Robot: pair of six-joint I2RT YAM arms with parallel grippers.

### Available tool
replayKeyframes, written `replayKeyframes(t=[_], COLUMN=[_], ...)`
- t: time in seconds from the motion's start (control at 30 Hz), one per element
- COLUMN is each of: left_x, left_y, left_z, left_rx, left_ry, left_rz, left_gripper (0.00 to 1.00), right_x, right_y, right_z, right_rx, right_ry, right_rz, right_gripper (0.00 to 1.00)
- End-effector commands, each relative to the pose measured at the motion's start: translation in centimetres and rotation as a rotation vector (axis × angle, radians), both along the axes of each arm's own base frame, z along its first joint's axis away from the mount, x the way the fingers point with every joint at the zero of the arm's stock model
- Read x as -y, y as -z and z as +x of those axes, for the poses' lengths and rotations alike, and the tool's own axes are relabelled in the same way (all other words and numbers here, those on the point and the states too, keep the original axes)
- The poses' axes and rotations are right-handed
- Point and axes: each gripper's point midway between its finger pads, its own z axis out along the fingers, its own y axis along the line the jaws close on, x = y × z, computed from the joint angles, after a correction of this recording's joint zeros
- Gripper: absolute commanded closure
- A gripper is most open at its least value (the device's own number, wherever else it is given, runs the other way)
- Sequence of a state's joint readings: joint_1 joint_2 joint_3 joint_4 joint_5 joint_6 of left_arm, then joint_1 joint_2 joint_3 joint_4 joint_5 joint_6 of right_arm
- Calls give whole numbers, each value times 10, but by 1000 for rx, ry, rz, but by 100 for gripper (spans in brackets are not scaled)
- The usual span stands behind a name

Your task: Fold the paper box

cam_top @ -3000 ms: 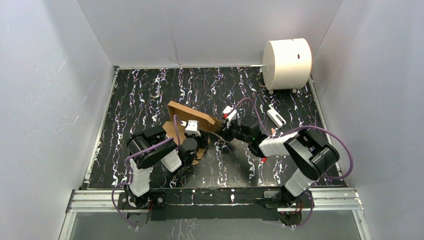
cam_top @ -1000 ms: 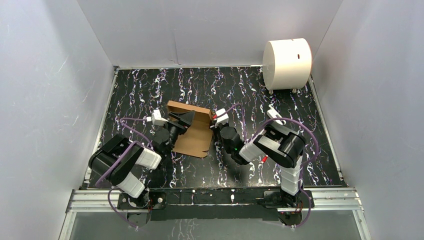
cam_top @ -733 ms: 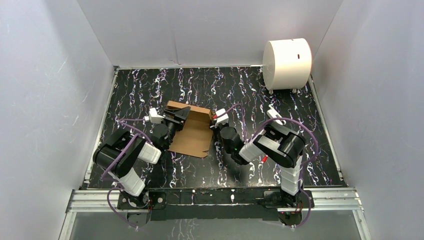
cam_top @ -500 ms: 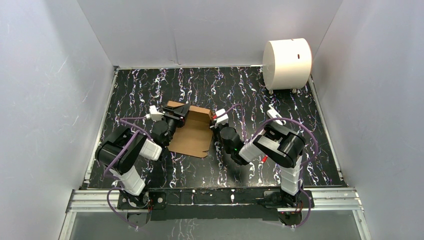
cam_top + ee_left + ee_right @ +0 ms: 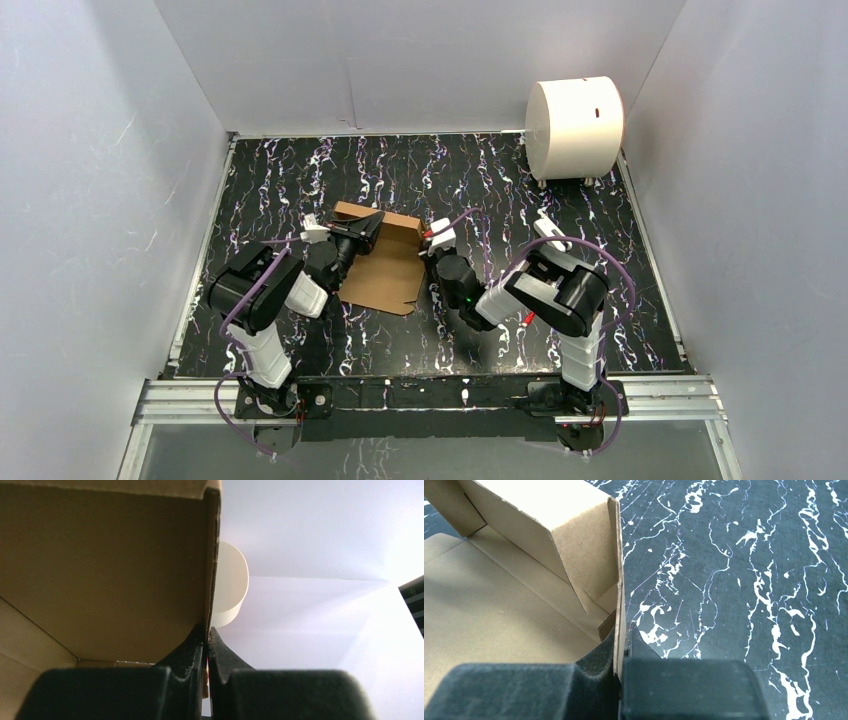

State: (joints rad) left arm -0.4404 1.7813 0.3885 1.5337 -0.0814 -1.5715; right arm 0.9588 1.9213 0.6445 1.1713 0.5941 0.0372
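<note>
Top external: paper box [image 5: 385,268] lies well apart from white cylinder [image 5: 573,127], on its near-left; left gripper [image 5: 206,631] pinched shut on the box's back wall, right gripper [image 5: 620,630] pinched on the cylinder-side wall, box between them.

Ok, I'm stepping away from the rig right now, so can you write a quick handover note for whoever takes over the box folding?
Left gripper: shut on a raised wall of the paper box, near the middle of its far side.
Right gripper: shut on the box's right-hand edge.
Box: on the table between the arms, base panel flat. The white cylinder stands apart at the far right.
Done: some walls at the far side are up.
Left: the remaining flaps; the box is not yet formed.
</note>
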Motion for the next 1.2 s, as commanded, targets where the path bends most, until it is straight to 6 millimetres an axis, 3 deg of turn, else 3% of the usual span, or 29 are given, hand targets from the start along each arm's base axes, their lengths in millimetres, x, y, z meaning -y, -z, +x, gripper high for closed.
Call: replayKeyframes(t=[0.0, 0.17, 0.57, 0.7, 0.87, 1.17], left_x=[5, 1, -9, -8, -4, 5], left_y=[-23, -21, -1, 0, -3, -24], left_z=[-6, -12, -18, -18, -17, -14], left_rx=[71, 67, 43, 46, 52, 97], left_ry=[39, 27, -14, -11, 6, 43], left_rz=[-100, -109, -28, -17, -24, -56], left_gripper=[100, 100, 100, 100, 100, 100], right_x=[-1, -10, -23, -27, -46, -42], right_y=[-12, -19, -50, -52, -61, -94], right_z=[8, 7, -24, -29, -39, -24], right_rx=[6, -7, 15, -10, -42, -81], right_ry=[89, 59, -212, -302, -450, -447], right_rz=[64, 86, 127, 147, 196, 344], right_gripper=[100, 92, 68, 67, 66, 63])
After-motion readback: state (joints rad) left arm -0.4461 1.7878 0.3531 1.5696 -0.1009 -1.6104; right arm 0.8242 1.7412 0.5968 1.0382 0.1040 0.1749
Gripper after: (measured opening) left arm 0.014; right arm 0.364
